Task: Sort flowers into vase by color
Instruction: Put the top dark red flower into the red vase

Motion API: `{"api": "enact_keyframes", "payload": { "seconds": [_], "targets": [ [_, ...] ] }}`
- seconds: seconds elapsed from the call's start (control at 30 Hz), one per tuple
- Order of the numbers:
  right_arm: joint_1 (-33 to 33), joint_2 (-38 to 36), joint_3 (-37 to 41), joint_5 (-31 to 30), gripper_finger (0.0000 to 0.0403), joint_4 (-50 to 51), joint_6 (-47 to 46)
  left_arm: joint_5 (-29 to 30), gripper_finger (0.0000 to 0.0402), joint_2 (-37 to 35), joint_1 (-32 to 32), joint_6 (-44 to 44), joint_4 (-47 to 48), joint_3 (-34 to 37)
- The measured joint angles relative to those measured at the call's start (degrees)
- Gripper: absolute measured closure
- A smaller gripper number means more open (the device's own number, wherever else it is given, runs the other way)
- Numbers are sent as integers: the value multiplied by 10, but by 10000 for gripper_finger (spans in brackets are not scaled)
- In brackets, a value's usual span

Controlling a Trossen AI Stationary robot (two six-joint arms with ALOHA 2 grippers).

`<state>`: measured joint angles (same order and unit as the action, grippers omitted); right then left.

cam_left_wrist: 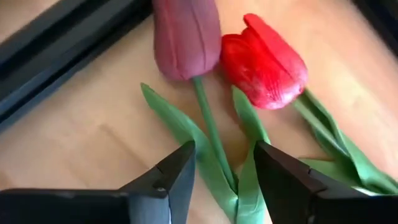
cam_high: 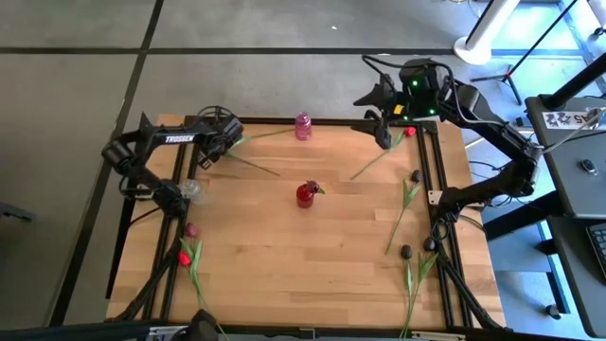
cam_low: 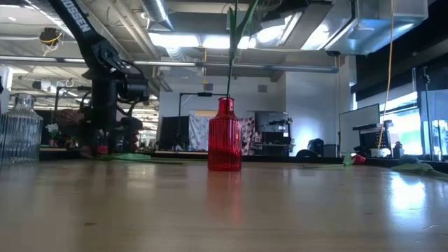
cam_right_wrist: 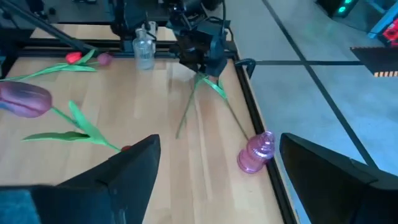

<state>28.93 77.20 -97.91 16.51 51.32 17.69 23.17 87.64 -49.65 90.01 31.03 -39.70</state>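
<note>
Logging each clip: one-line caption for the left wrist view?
Left gripper closing around the stem of a maroon tulip beside a red tulip.

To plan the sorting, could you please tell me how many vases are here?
3: a red vase at the centre, a pink vase at the table's far edge, a clear vase near the left edge. None seems hidden.

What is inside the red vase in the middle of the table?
The red vase holds one green stem standing upright. Its flower head is above the low view's edge, and the part inside the vase is not visible.
</note>
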Motion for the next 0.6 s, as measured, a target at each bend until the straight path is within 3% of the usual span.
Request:
{"api": "enact_keyframes", "payload": {
  "seconds": [0.27,0.53,0.6],
  "targets": [
    [0,12,1,-10,73,-5,-12,15,265,16,-6,90,23,-1],
    [0,14,1,-10,73,-6,3,18,385,13,13,89,28,0],
    [0,12,1,-9,73,-2,6,11,392,-1,30,87,21,0]
  ]
}}
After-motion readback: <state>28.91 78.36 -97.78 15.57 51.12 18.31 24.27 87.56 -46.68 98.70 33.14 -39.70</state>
